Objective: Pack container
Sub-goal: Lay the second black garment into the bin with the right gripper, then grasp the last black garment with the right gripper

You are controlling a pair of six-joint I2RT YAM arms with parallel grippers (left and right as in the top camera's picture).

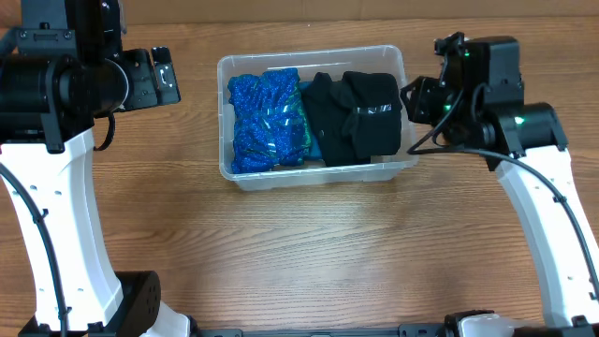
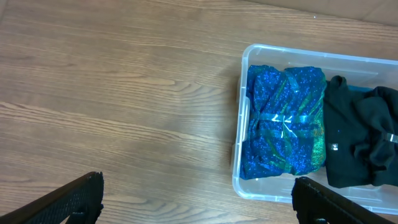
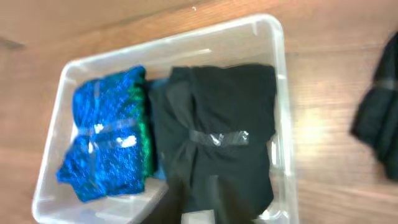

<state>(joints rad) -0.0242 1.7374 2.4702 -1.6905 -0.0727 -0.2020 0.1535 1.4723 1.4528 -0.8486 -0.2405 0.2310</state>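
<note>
The clear container (image 1: pixel 234 176) stands at the table's back middle. Inside it, a blue glittery bundle (image 1: pixel 267 117) lies on the left and a black folded garment (image 1: pixel 360 112) on the right. My left gripper (image 1: pixel 165 77) hovers left of the container, open wide and empty; the left wrist view shows its fingers (image 2: pixel 199 208) apart over bare wood, with the container (image 2: pixel 249 186) at the right. My right gripper (image 1: pixel 412 98) is by the container's right wall. The right wrist view is blurred, so its fingers (image 3: pixel 199 208) merge with the black garment (image 3: pixel 230 124).
The wooden table (image 1: pixel 299 253) stretches in front of the container. Both white arm links stand at the left and right table edges. A blurred dark shape (image 3: pixel 380 124) shows at the right edge of the right wrist view; I cannot identify it.
</note>
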